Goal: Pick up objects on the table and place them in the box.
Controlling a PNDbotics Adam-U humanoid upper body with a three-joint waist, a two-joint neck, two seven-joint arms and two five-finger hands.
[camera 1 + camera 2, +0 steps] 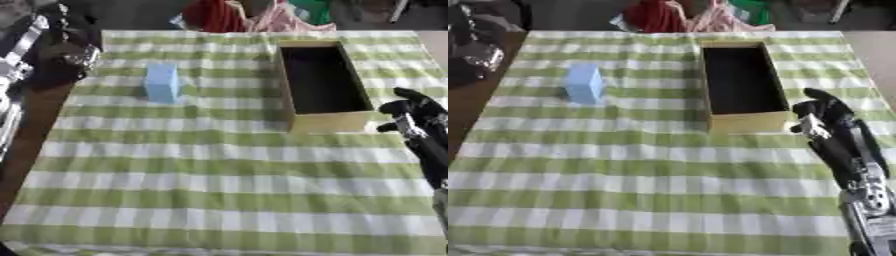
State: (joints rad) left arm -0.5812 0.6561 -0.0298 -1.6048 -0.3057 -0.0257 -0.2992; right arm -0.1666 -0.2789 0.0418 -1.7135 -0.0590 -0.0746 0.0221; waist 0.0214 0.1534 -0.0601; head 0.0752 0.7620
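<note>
Left hand is only partly visible, at the 10 o'clock edge. Next over, a light blue block (162, 82) stands upright on the checked cloth (219, 170) covering the tabletop, at about 10 o'clock from center and well apart from everything. The box (308, 121) sits around 1 o'clock, open top, dark inside, looks empty. Right hand (822, 114) hangs just beside the box's near right corner at 3 o'clock, fingers open with nothing in them.

My worry: a sideways nudge on approach could shift the block. The hand could also clip the box wall while crossing over.
</note>
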